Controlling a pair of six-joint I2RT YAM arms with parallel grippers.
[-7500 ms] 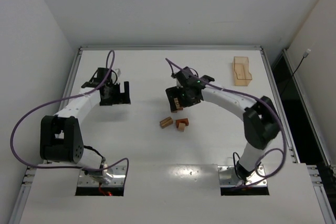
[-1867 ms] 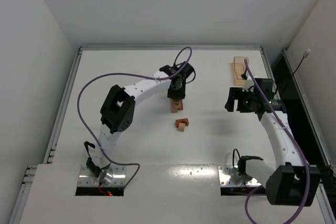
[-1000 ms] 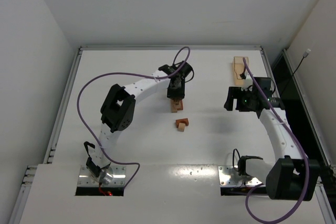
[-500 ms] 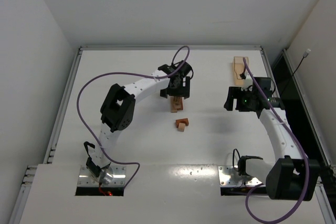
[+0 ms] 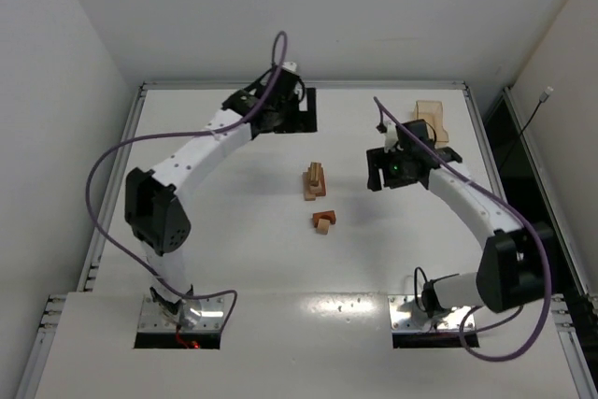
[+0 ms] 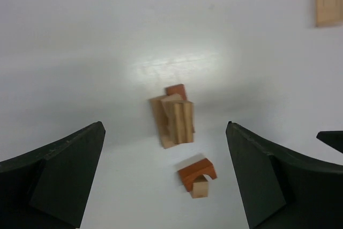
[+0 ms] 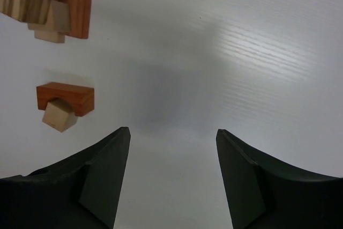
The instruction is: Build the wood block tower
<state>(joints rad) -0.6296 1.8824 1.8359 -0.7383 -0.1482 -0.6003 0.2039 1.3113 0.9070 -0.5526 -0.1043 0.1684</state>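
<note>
Holding left gripper (image 6: 164, 128) and right gripper (image 7: 171, 135) wide open and empty; framing tower (image 6: 174, 120) midway between left fingers (image 6: 59, 175), arch (image 7: 65, 97) with cube (image 7: 59, 117) at its mouth ahead of and outside right fingers (image 7: 102, 170); probably calling for centring over arch, squeezing flat faces gently

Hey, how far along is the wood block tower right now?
Done: several light tan and reddish-brown wooden blocks sit stacked in one narrow pile. In hand: nothing. The left gripper and the right gripper are both open and empty, away from the pile. Left: a reddish-brown wooden arch and a small tan cube at its opening lie loose beside the pile, not yet added.
</note>
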